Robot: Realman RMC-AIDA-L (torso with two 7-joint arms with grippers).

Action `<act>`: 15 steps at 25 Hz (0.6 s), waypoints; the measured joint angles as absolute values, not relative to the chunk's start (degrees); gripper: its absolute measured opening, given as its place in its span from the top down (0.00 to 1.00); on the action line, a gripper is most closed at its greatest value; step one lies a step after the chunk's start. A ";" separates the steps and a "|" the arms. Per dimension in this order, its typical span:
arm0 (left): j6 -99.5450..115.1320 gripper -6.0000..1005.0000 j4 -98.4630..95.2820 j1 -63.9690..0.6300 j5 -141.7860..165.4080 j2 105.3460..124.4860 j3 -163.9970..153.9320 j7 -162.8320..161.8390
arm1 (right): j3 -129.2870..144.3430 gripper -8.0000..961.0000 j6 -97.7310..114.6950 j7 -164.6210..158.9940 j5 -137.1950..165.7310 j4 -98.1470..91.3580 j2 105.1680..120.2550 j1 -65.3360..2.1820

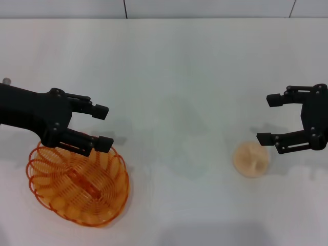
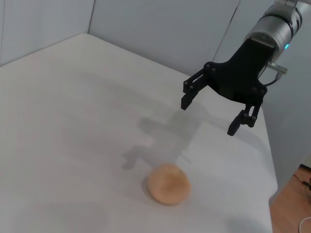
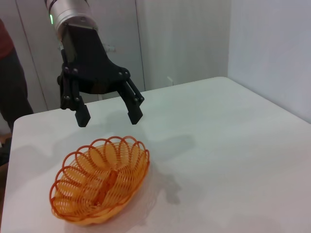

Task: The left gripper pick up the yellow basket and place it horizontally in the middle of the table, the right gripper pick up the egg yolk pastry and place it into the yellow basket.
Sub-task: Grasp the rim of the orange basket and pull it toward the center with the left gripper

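Note:
The yellow basket (image 1: 77, 188) lies on the white table (image 1: 169, 77) at the front left, its long axis slanting. My left gripper (image 1: 104, 127) is open and empty, hovering over the basket's far rim. The right wrist view shows the left gripper (image 3: 109, 118) above and behind the basket (image 3: 99, 187), not touching it. The egg yolk pastry (image 1: 250, 159) sits on the table at the right. My right gripper (image 1: 266, 119) is open and empty, just beyond and to the right of the pastry. The left wrist view shows the right gripper (image 2: 210, 116) raised above the table behind the pastry (image 2: 168, 183).
The table's far edge (image 1: 164, 18) meets a pale wall. The table's right edge (image 2: 269, 170) runs well away from the pastry. A person in dark clothes (image 3: 12, 92) stands beyond the table's left side, near white cabinet doors.

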State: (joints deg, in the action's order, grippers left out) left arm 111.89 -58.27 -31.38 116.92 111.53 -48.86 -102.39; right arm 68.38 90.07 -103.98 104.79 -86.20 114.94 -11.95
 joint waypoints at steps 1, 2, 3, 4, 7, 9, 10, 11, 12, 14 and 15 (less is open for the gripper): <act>111.89 0.14 -58.27 -31.38 116.92 111.52 -48.86 -102.39 | 68.38 0.09 90.06 -103.97 104.78 -86.19 114.94 -11.95; 111.89 0.14 -58.28 -31.38 116.92 111.52 -48.86 -102.39 | 68.38 0.09 90.02 -103.97 104.78 -86.15 114.95 -11.98; 111.89 0.14 -58.27 -31.38 116.93 111.52 -48.86 -102.39 | 68.38 0.09 90.00 -103.98 104.78 -86.13 114.95 -12.00; 111.89 0.14 -58.27 -31.38 116.97 111.52 -48.86 -102.39 | 68.38 0.09 89.97 -103.98 104.78 -86.11 114.96 -12.05; 111.86 0.14 -58.27 -31.38 117.03 111.52 -48.86 -102.39 | 68.38 0.09 89.94 -103.98 104.77 -86.07 114.96 -12.14; 111.80 0.14 -58.28 -31.38 117.06 111.52 -48.86 -102.39 | 68.38 0.09 89.92 -103.97 104.76 -86.02 114.96 -12.14; 111.75 0.14 -58.27 -31.38 117.10 111.52 -48.86 -102.41 | 68.38 0.09 89.91 -103.98 104.76 -86.00 114.96 -12.14; 111.74 0.14 -58.27 -31.38 117.13 111.51 -48.87 -102.46 | 68.38 0.09 89.88 -103.97 104.76 -85.97 114.96 -12.14; 111.69 0.14 -58.27 -31.39 117.31 111.41 -48.87 -102.69 | 68.38 0.09 89.85 -103.97 104.76 -85.96 114.96 -12.13; 111.55 0.14 -58.28 -31.45 117.68 111.20 -48.86 -103.23 | 68.38 0.09 89.76 -103.93 104.76 -85.91 114.96 -12.13; 111.50 0.14 -58.35 -31.48 117.95 111.06 -48.87 -103.64 | 68.38 0.09 89.73 -103.91 104.76 -85.89 114.96 -12.13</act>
State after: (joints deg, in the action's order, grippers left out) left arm 111.50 -58.35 -31.48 117.95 111.06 -48.87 -103.64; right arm 68.38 89.73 -103.91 104.76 -85.89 114.96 -12.13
